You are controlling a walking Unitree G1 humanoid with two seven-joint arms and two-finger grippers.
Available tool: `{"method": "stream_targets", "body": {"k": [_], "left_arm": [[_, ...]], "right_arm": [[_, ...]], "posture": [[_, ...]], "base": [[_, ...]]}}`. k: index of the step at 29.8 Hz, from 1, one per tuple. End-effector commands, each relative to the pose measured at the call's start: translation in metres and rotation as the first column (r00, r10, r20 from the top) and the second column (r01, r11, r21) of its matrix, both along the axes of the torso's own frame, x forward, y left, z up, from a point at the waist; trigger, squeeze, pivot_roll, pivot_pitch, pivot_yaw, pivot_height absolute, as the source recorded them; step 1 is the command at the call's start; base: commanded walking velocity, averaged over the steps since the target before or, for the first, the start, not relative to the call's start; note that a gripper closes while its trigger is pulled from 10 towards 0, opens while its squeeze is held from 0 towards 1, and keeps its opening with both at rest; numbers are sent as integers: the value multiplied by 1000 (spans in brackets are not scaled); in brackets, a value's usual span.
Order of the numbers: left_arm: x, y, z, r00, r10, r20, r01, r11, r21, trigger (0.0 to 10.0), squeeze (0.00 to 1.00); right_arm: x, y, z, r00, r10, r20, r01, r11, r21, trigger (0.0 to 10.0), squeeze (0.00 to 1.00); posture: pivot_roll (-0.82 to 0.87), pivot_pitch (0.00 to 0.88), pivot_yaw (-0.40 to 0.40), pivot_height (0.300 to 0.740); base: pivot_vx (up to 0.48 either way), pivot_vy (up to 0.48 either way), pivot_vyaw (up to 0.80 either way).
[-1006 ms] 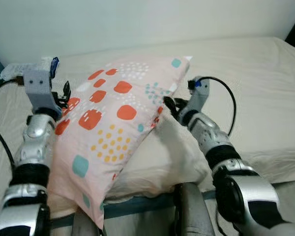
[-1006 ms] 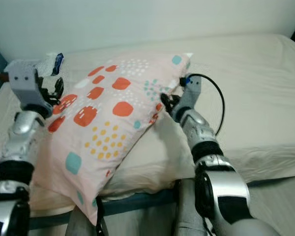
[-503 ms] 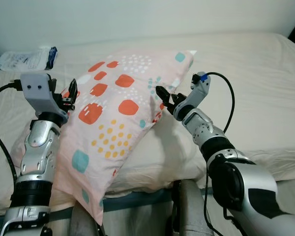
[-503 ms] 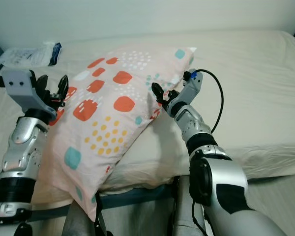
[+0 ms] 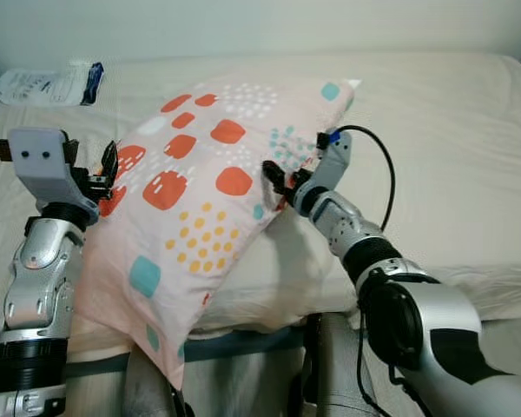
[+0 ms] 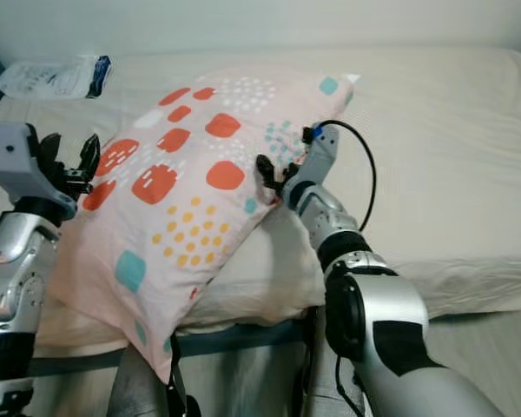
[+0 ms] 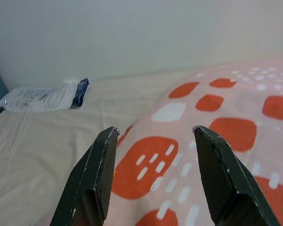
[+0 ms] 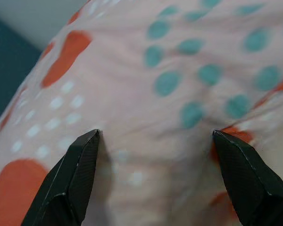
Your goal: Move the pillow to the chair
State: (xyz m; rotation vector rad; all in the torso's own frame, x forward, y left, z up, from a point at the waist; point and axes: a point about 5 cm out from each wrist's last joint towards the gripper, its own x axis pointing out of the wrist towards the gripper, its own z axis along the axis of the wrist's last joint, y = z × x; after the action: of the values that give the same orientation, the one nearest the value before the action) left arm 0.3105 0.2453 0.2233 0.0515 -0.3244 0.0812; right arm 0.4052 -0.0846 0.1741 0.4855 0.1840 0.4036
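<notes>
Pillow (image 5: pixel 204 200) fills the middle of the left eye view: pale pink, printed with orange blocks, yellow dots and teal squares, lying slantwise on the bed (image 5: pixel 451 130) from about 1 o'clock down to 7 o'clock, its lower corner hanging over the mattress edge. At 9 o'clock the left gripper (image 5: pixel 104 169) sits against the pillow's left edge, fingers spread. Just right of centre, the right gripper (image 5: pixel 278 180) is just over the pillow's right side by the teal dots, its fingers also spread. A black cable (image 5: pixel 378 165) loops from that wrist toward 3 o'clock. At 11 o'clock a white plastic packet (image 5: pixel 48 82) lies flat on the sheet, well apart from the pillow. Below the pillow the sheet-covered mattress shows at the bed's near edge.

Right eye view: same layout, with the left gripper (image 6: pixel 69 165) at 9 o'clock beside the orange blocks and the right gripper (image 6: pixel 273 178) near centre over the pillow's flank.

Left wrist view: two black fingers (image 7: pixel 96 174) stand wide apart, the pillow's orange patches rising between and beyond them toward 3 o'clock. Whether the tips touch the fabric I cannot tell. The packet (image 7: pixel 42 98) lies at 9 o'clock on the sheet, below a pale wall.

Right wrist view: both fingers (image 8: pixel 75 176) are spread wide at 7 and 5 o'clock, tips clear of the pillow fabric, teal dots (image 8: pixel 167 82) above them.
</notes>
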Motion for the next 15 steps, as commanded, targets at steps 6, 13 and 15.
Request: {"method": "stream_targets", "body": {"k": [6, 13, 15], "left_arm": [[-9, 8, 1, 999, 11, -39, -9, 999, 42, 10000, 0], [-11, 11, 1, 997, 9, -71, -4, 998, 69, 10000, 0], [-11, 11, 1, 997, 8, -77, -3, 997, 71, 10000, 0]], "right_arm": [[-7, 23, -11, 996, 72, -44, -72, 997, 4, 10000, 0], [-14, 31, -25, 992, 82, -94, -85, 996, -22, 2000, 0], [-14, 29, -25, 992, 80, -94, -81, 997, -10, 0, 0]], "posture": [[187, 330, -60, 536], [196, 339, -55, 536], [195, 338, -53, 536]], "base": [[0, 0, 0], [0, 0, 0], [0, 0, 0]]}}
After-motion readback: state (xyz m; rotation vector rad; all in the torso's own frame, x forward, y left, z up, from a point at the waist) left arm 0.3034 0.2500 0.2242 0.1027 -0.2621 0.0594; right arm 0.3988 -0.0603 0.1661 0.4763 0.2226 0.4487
